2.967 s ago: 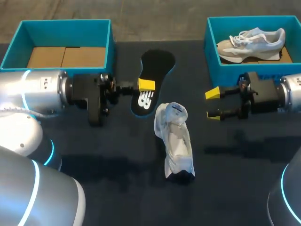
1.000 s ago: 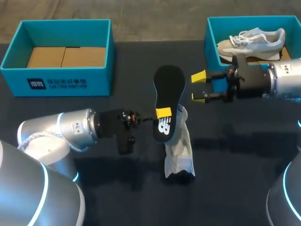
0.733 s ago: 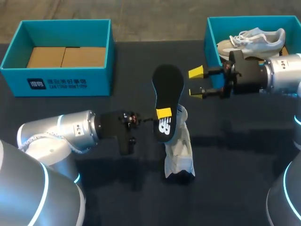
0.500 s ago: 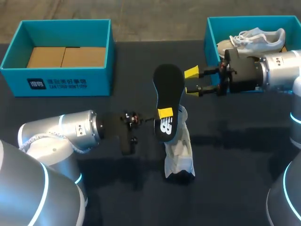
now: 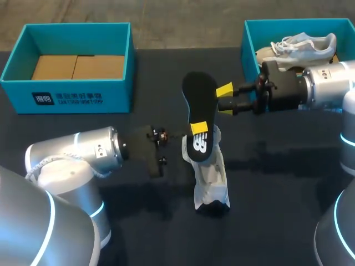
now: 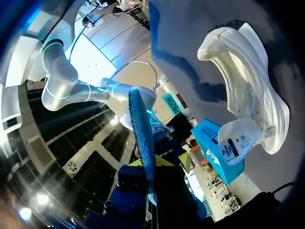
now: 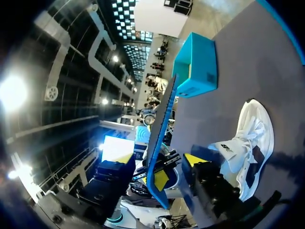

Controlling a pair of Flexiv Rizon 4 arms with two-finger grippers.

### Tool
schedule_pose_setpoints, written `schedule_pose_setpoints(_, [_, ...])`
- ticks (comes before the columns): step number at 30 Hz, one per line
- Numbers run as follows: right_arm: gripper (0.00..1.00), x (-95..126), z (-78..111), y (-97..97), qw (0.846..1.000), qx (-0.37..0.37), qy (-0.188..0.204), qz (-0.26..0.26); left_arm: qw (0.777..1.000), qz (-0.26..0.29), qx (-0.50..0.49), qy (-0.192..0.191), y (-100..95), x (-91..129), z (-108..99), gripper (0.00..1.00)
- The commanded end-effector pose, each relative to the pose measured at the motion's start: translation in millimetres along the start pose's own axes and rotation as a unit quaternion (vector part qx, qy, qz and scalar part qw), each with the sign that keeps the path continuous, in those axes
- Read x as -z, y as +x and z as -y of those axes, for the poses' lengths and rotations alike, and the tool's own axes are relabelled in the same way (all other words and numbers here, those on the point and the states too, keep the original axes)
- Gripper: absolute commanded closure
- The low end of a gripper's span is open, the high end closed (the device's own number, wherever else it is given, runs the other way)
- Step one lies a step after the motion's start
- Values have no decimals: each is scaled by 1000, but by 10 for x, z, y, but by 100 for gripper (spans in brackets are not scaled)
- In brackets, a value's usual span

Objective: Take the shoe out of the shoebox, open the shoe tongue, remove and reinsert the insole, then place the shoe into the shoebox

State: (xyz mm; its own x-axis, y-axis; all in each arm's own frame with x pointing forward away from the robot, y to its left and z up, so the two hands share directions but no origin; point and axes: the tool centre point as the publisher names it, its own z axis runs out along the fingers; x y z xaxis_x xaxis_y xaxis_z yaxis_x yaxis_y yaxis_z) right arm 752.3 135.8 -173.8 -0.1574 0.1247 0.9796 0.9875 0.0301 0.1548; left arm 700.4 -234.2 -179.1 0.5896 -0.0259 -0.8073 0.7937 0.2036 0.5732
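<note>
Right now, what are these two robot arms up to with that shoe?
The left arm's tool grips a black insole, holding it up over a white shoe that sits on the dark table. The right arm's tool is open next to the insole's upper edge; I cannot tell whether it touches. A second shoe lies in the blue box at the right; the other blue box holds no shoe.

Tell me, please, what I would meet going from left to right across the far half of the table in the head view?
left teal shoebox → black insole → right gripper → right teal shoebox, with a pale sneaker inside
</note>
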Motion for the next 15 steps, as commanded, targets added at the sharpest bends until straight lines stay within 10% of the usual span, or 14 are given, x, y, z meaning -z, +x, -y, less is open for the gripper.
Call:
schedule_pose_setpoints(1, [52,-57,-6,-12,1000,-1,4,-2,1000,-3,0,-1,29,-81,2,100])
schedule_pose_setpoints(15, [59,-153,75,5,1000,-13,17,-5,1000,-10,2,-5,93,-129,7,100])
